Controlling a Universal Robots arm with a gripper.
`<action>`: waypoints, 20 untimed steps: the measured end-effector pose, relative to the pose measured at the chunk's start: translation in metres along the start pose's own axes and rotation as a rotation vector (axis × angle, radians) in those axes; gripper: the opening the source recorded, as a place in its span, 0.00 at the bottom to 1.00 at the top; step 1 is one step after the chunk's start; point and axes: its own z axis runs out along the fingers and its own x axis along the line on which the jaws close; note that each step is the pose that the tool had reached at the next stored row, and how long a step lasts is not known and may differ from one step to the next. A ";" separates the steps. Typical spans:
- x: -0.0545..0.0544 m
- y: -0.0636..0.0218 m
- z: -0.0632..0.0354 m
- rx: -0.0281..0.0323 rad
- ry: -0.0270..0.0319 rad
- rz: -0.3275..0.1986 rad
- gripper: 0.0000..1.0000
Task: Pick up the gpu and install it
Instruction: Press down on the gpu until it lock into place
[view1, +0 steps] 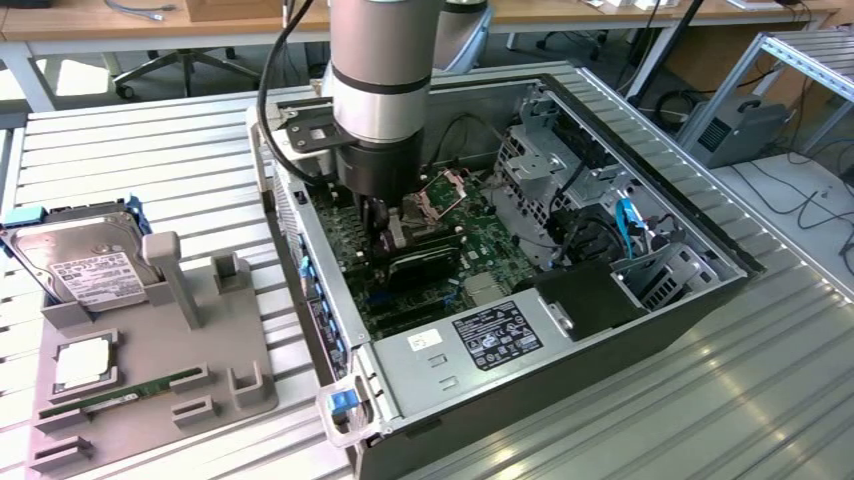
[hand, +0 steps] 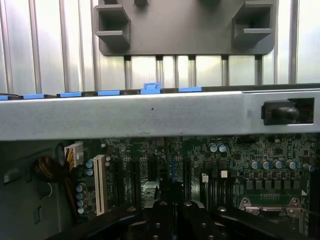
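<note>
White labels sit on the power supply (view1: 501, 335) and hard drive (view1: 83, 265), print unreadable.

1. The large grey robot arm (view1: 380, 90) is cut off by the exterior view's upper edge and hides part of the green motherboard (view1: 461, 235) inside the open computer case (view1: 667, 215).
2. The thin black gpu card (view1: 420, 262) is partly hidden below the arm; whether it touches a slot cannot be told.
3. The black jaws in the wrist view are cut off at the picture's edge, seemingly closed.
4. The white label on the silver hard drive (view1: 83, 262) is too small to read.

The gpu (view1: 424, 262) lies inside the computer case (view1: 667, 215), under the gripper (view1: 387, 228).
</note>
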 end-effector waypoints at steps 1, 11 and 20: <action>0.000 0.0000 0.0000 0.0000 0.0001 0.000 0.11; -0.001 -0.0010 -0.0002 0.0000 0.0000 0.000 0.11; -0.001 -0.0191 -0.0086 -0.0118 -0.0022 -0.001 0.11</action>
